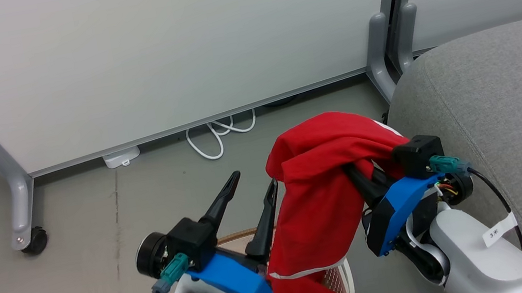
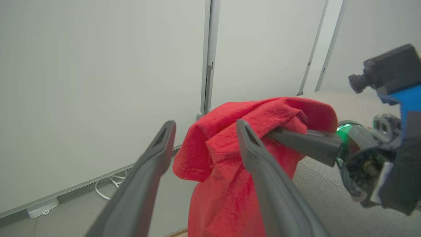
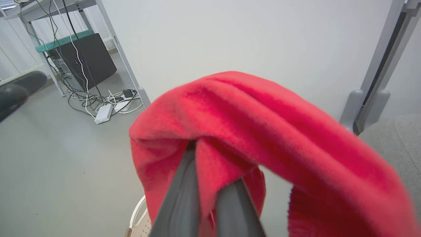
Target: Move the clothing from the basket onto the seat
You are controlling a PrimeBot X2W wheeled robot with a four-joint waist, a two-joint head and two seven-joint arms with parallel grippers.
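Right gripper [image 3: 212, 171] clamped on clothing [image 1: 321, 194]; left gripper [image 1: 253, 180] spread, empty

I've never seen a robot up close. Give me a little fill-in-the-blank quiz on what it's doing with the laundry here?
1. The garment clamped in the right gripper is ___ in colour.
2. The left gripper is open and holds ___.
3. The grey sofa seat lies on the robot's ___ side.
Missing words: red; nothing; right.
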